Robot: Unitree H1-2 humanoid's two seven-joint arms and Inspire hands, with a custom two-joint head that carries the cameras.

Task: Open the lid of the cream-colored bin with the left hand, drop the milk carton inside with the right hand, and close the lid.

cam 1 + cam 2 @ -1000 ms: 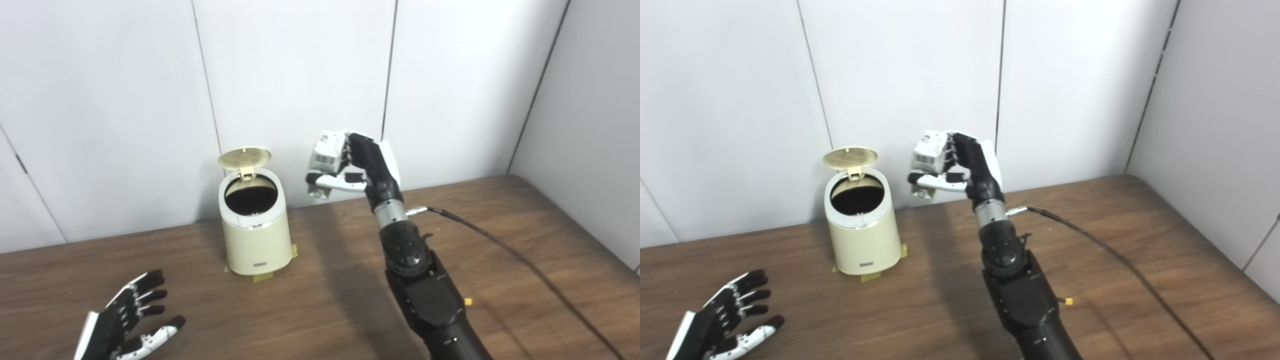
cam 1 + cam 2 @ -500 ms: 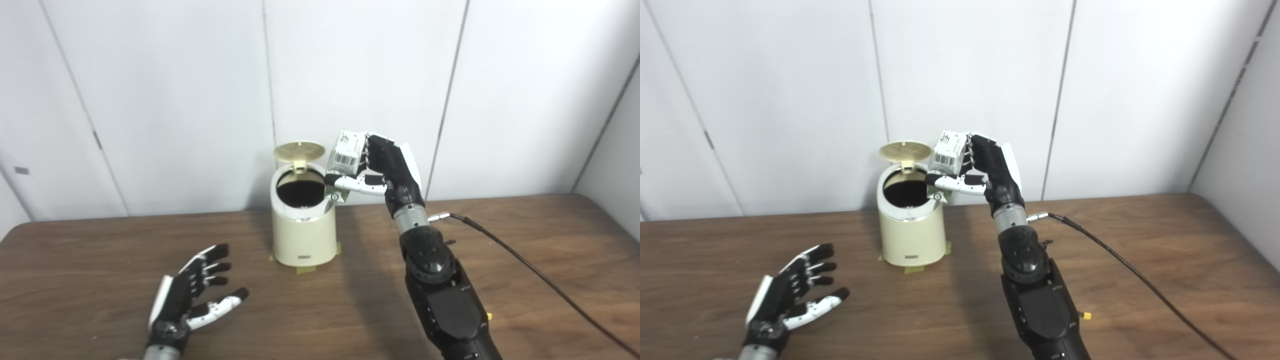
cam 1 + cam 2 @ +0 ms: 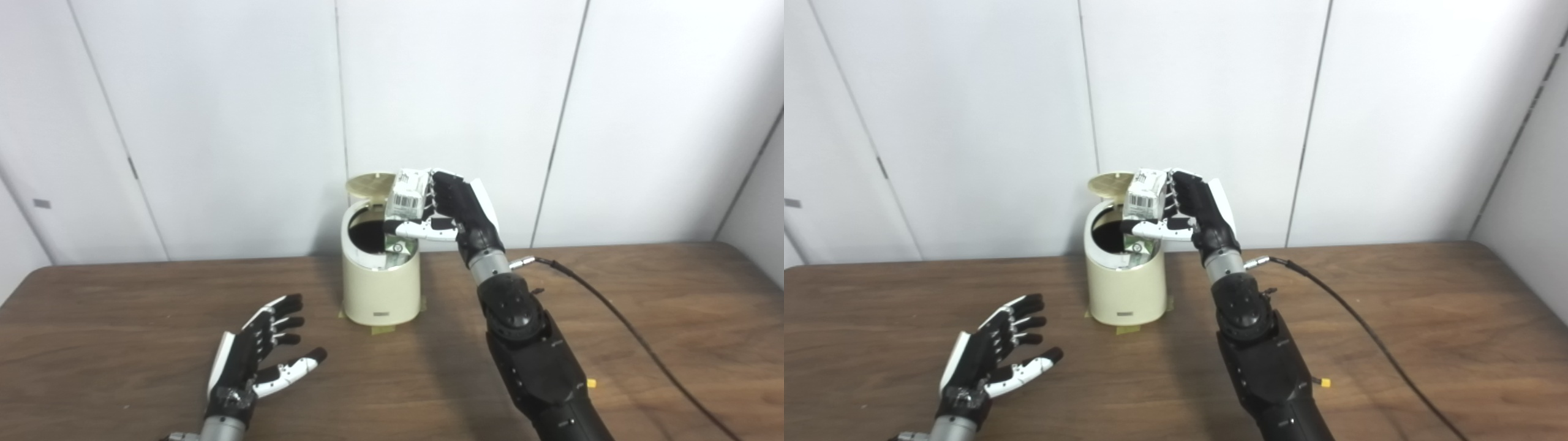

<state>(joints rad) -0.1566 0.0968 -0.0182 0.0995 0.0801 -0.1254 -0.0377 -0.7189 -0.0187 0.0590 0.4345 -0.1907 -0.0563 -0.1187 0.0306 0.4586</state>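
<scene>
The left robot hand (image 3: 260,355) is resting near the left of the bench (image 3: 122,318), fingers spread wide, holding nothing. The cream-colored bin (image 3: 380,288) is standing at the far centre, its lid (image 3: 367,182) raised; the left eye view is exposing more of the dark opening. The milk carton (image 3: 407,199) is hanging over the bin's right rim, long axis near upright, lower end dipping inside. The right robot hand (image 3: 456,211) is gripping it, fingers and thumb closed around it.

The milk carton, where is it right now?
The milk carton is near the middle of both views, held in the right hand just above the right rim of the open cream-colored bin.
</scene>
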